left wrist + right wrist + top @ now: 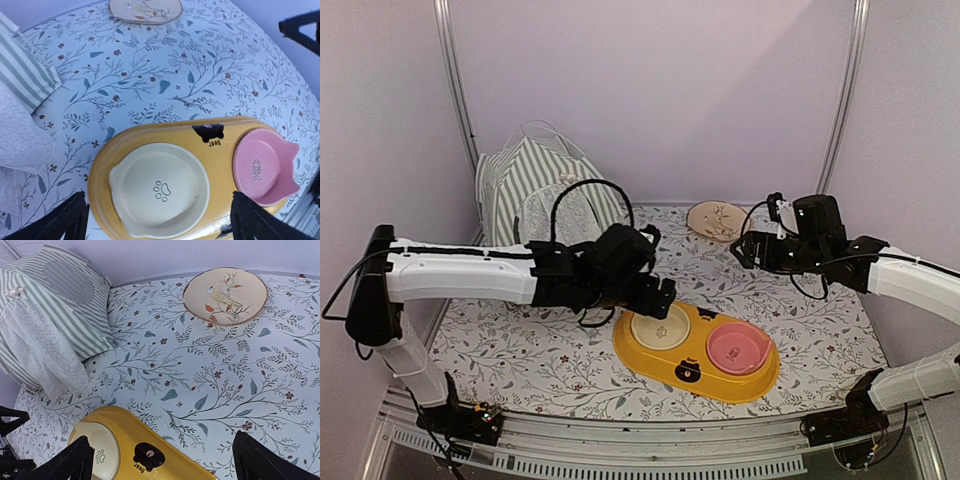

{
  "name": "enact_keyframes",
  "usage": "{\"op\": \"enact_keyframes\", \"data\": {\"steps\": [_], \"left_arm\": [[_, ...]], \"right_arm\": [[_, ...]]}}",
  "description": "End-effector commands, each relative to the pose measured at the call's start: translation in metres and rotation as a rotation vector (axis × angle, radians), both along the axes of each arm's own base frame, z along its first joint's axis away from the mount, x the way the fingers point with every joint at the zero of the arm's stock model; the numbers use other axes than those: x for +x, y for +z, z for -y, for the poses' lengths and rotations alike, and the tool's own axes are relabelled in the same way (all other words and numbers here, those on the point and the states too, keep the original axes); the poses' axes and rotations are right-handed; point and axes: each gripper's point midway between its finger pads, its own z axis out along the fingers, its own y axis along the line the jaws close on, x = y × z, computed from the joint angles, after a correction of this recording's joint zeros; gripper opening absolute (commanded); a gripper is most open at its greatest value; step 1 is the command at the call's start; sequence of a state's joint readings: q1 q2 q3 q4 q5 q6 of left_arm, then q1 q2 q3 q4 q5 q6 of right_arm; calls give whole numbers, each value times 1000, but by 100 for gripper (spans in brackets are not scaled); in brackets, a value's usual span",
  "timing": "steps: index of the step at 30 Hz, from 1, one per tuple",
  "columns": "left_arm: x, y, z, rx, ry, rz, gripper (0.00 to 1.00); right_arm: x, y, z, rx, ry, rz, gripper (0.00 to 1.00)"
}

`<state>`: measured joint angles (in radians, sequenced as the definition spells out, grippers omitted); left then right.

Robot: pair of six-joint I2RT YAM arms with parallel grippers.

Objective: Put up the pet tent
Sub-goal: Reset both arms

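The pet tent (542,195) stands at the back left corner, green-and-white striped, with a white lace curtain in front and thin white poles rising above it. The right wrist view shows the tent (75,320) with its round mesh window (67,282) and its lace (45,347). My left gripper (660,296) hovers open in front of the tent, apart from it. In its wrist view the left gripper (160,220) straddles a cream bowl and holds nothing. My right gripper (746,250) hangs open at the right. In its own view the right gripper (165,465) is empty.
A yellow feeder tray (650,362) lies at the front centre of the floral mat (540,360), holding a cream bowl (660,328) and a pink bowl (738,348). A bird-painted plate (718,220) sits at the back right. Walls close in the back and both sides.
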<state>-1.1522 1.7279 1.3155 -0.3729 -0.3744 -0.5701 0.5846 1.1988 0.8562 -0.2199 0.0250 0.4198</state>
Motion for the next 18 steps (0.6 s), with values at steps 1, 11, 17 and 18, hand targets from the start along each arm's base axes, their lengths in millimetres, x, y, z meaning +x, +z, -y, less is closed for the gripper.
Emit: {"op": "enact_keyframes", "data": {"steps": [1, 11, 17, 18], "left_arm": [[41, 29, -72, -167, 174, 47, 100], [71, 27, -300, -322, 612, 241, 100], [66, 15, -385, -334, 718, 430, 100], [66, 17, -394, -321, 726, 471, 99]], "right_arm": [[21, 5, 56, -51, -174, 55, 99], [34, 2, 177, -239, -438, 399, 99], [57, -31, 246, -259, -627, 404, 99], [61, -39, 249, -278, -636, 409, 99]]}}
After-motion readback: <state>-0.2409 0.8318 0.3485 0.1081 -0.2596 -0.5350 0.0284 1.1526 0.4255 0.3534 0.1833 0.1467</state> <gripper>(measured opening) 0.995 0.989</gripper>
